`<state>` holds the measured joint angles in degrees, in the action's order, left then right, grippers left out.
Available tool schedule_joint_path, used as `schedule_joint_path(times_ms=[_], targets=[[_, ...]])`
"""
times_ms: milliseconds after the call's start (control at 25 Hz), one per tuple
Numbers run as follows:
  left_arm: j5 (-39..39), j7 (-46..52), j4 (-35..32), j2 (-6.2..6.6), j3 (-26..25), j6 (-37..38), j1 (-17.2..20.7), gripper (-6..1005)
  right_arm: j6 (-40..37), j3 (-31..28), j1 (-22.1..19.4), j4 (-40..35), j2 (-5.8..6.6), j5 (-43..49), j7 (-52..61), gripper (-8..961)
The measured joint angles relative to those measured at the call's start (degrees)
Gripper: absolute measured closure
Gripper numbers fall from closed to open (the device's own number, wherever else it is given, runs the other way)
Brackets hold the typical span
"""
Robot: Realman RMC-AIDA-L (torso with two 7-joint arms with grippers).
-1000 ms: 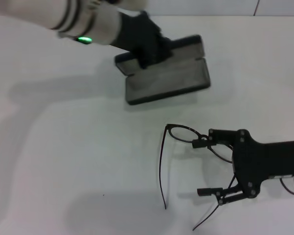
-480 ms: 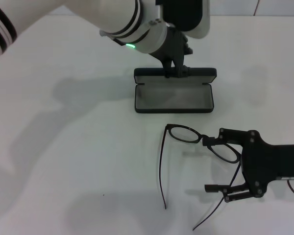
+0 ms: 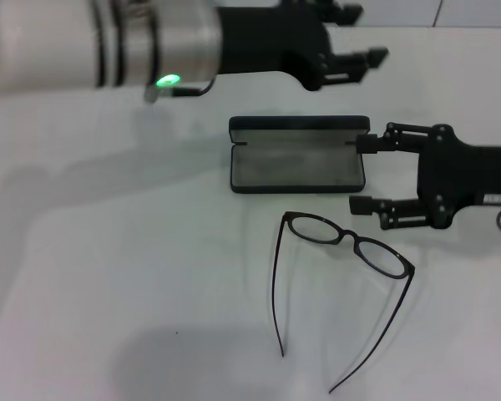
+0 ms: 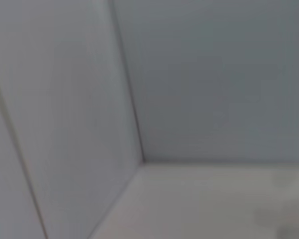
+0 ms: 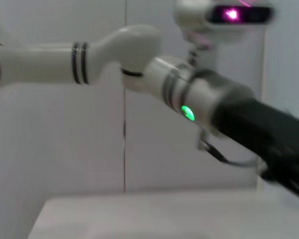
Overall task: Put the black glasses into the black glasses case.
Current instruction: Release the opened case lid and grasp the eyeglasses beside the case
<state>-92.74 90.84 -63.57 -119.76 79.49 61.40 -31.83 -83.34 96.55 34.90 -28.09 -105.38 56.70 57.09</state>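
Right gripper (image 3: 359,173) at the middle right of the head view, two thin black fingers spread apart, nothing between them. One fingertip touching or only overlapping in the view the right end of the black glasses case (image 3: 296,165), the other showing just above the right lens of the black glasses (image 3: 346,242). Hard to tell from this angle whether that upper fingertip really presses on the case.

Left gripper (image 3: 363,46) at the top middle of the same view, up above and behind the case, fingers also spread and holding nothing. Behind it, the thick white left arm (image 3: 92,42) with a small green light, reaching in from the upper left.

Case lying open on the white table (image 3: 108,276), grey inside showing, nothing in it. Glasses flat on the table just below the case, not touching it, long temple arms stretching down toward the bottom of the frame.

Left wrist view: only bare grey wall and a bit of table. Right wrist view: the left arm against the wall, no glasses, no case.

Done so far, going by this: case open and ready. Left to do: grab the glasses, lift them, lay them inside the case. Probably the right gripper's job, being closest.
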Motion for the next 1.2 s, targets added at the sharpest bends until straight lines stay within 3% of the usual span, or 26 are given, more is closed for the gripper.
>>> schedule_joint_path(times_ms=[120, 200, 320, 360, 400, 480, 520, 760, 1200], targets=[[10.70, -6.69, 2.27, 0.00, -0.74, 0.02, 6.30, 383, 6.15, -0.82, -0.16, -13.58, 2.40, 12.49, 17.79, 212], [15.42, -9.53, 4.86, -0.02, -1.07, 0.40, 8.57, 384, 7.87, -3.14, -0.27, -22.08, 2.24, 24.75, 29.85, 214], [18.58, -12.72, 9.00, 0.00, -2.96, 2.58, 9.49, 385, 6.40, -9.44, -0.58, -34.21, -2.26, 47.51, 45.65, 217], [18.86, -13.44, 10.08, 0.01, -3.87, 3.45, 9.58, 385, 4.93, -11.54, -0.60, -37.53, -5.35, 56.22, 49.44, 236], [19.04, -14.37, 11.43, 0.01, -5.27, 4.91, 9.61, 386, 3.74, -12.68, -0.62, -39.31, -7.48, 62.06, 51.32, 255], [19.10, -15.28, 13.63, 0.04, -7.42, 6.88, 9.18, 386, 2.66, -12.44, -0.61, -41.55, -10.06, 70.36, 53.19, 294], [19.13, -15.72, 14.97, 0.12, -8.53, 7.91, 8.65, 387, 2.72, -10.98, -0.62, -42.08, -10.48, 73.27, 54.26, 313], [18.70, -16.90, 16.84, 0.45, -11.06, 9.78, 7.85, 389, 5.50, -5.94, -0.18, -41.85, -10.72, 73.59, 57.13, 468], [17.99, -16.78, 16.94, 0.73, -11.03, 10.30, 7.57, 393, 9.82, -2.35, -0.04, -41.62, -10.79, 71.02, 58.46, 475]])
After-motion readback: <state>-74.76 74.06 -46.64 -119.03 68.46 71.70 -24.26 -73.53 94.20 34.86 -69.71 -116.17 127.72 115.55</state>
